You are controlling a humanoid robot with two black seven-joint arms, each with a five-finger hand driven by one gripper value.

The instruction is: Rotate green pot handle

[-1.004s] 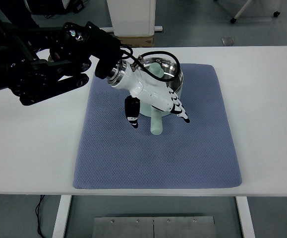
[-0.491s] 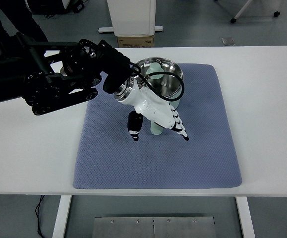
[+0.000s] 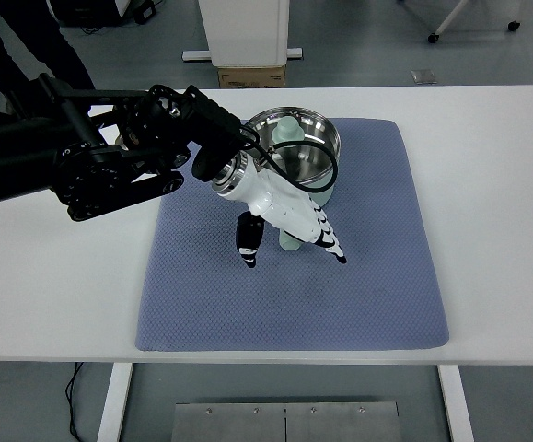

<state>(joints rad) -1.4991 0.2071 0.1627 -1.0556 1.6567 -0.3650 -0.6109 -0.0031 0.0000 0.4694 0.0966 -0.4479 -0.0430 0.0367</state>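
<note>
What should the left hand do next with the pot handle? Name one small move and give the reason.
Probably close the fingers on the handle before any turning. The left hand sits over the handle with thumb and fingers spread to either side, not clearly clamped. The green pot rests on the blue mat, handle pointing toward the near edge.

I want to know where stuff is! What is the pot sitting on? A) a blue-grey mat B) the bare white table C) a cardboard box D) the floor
A: the pot stands on the blue-grey mat, which lies on the table.
</note>
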